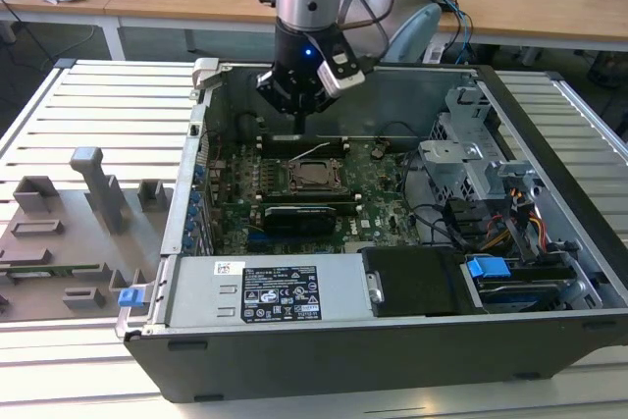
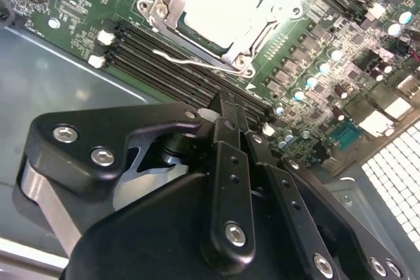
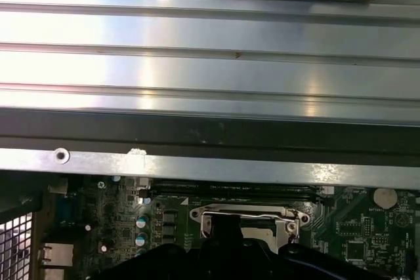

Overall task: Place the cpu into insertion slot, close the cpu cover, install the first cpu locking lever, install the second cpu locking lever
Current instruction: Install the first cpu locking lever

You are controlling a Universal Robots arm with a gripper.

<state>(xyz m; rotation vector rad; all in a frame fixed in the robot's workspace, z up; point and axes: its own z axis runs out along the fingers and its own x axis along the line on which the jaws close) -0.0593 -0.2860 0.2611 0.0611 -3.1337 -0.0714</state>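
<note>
The cpu lies in the insertion slot on the motherboard, its pale top bright inside the socket. The silvery cpu cover lies flat around it. A thin wire locking lever runs along the slot's edge and looks unlatched; in the exterior view it rises as a pale line. My gripper is shut with nothing in it. It hangs just behind the slot, tips close to that lever. In the first wrist view its dark fingers overlap the slot.
The open computer case walls in the board. A labelled power supply lies in front and a metal drive cage at the exterior view's right. Black memory slots flank the socket. A grey fixture tray sits outside the case.
</note>
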